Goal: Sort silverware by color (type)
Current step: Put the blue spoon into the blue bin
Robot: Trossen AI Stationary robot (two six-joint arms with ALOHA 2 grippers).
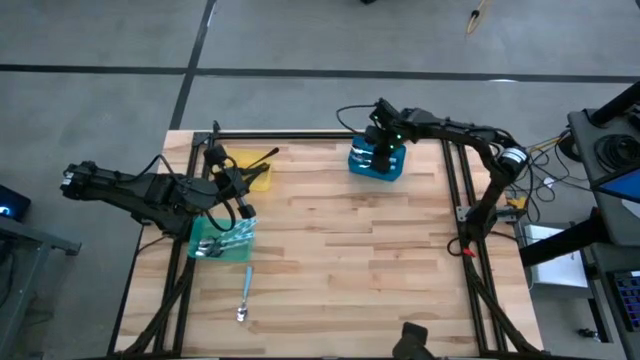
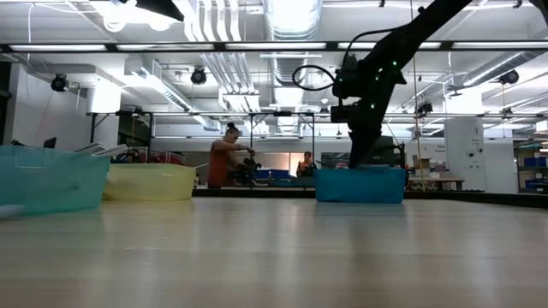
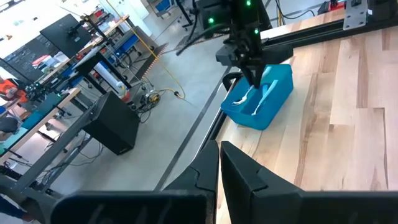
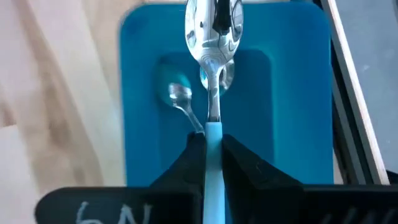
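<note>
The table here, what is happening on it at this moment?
The right tool is shut on a blue-handled spoon and holds it over the blue bin at the far edge, where other spoons already lie. The left tool is shut and empty, near the green bin and yellow bin. One more spoon lies loose on the wooden table.

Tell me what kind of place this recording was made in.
Most likely a robotics lab or workshop. The wooden table sits on a bare concrete floor, exposed ducts and strip lights run overhead, and workbenches with monitors fill the room, where a person works in the background.
</note>
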